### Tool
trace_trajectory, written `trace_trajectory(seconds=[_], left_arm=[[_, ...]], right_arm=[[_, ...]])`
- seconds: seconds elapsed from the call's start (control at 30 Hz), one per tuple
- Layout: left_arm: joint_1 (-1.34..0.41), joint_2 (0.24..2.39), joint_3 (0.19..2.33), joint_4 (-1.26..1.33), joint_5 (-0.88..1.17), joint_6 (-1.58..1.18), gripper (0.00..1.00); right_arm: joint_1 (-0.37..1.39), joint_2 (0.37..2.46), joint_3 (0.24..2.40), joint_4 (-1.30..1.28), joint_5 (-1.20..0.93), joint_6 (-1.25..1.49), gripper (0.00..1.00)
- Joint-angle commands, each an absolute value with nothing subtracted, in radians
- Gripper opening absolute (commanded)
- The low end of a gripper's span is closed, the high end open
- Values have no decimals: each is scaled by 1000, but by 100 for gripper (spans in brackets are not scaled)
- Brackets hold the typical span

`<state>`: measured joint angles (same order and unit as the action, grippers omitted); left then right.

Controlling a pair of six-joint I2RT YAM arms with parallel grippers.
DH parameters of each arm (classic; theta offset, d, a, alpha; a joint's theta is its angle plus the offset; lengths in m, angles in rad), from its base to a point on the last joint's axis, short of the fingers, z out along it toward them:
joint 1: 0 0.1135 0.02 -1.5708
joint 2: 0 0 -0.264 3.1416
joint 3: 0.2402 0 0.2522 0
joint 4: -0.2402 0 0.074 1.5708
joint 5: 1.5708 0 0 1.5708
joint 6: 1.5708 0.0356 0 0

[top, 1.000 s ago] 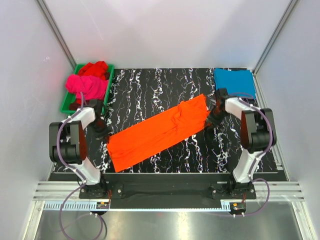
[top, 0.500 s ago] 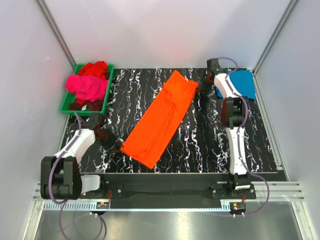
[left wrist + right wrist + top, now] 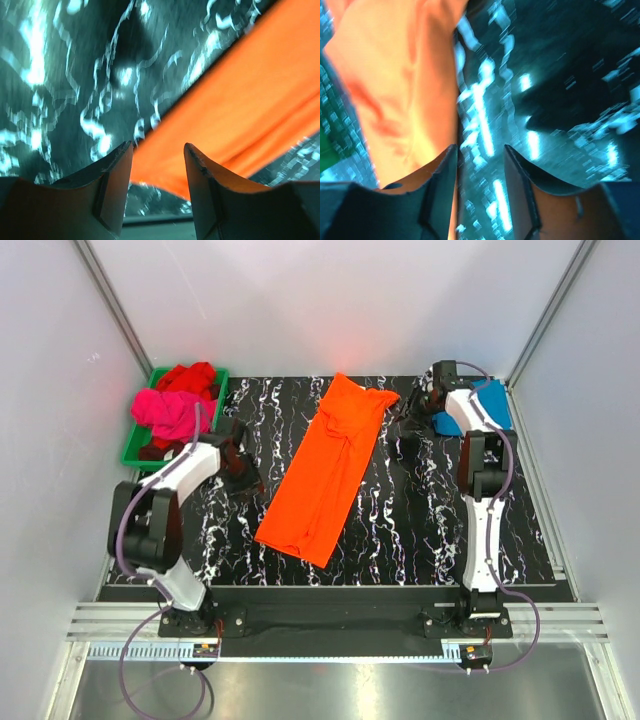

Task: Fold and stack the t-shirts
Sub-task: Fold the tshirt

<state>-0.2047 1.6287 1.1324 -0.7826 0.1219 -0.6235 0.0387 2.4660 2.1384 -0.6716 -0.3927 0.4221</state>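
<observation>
We see the orange t-shirt (image 3: 325, 475) folded into 1 long strip, lying diagonally on the table (image 3: 420, 530). Our left pincer (image 3: 157, 146) hangs released near its left edge; our right pincer (image 3: 480, 147), released too, near its far end.

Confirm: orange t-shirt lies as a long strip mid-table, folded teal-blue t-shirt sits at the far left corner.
Not left: the top external view shows the teal-blue t-shirt at the far right corner. The orange t-shirt is a long strip mid-table.

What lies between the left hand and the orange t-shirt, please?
Only a strip of bare marbled tabletop separates the left hand from the orange t-shirt; the top external view shows it.
</observation>
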Motion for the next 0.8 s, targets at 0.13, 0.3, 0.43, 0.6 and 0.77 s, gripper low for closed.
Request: trace_trajectory(seconds=[0.13, 0.3, 0.43, 0.6, 0.77], left_arm=[[-207, 1669, 1071, -805, 11, -502, 52], [-210, 1646, 980, -744, 153, -469, 53], [-224, 1641, 928, -709, 236, -472, 52], [-247, 1622, 872, -695, 262, -474, 32], [-267, 1565, 825, -709, 296, -497, 0]], right_arm=[[120, 2319, 1959, -542, -515, 492, 56], [163, 2321, 1855, -459, -515, 520, 59], [178, 2329, 1833, -471, -457, 523, 58], [178, 2341, 1822, -480, -457, 483, 30], [176, 2335, 1864, -575, -387, 387, 0]])
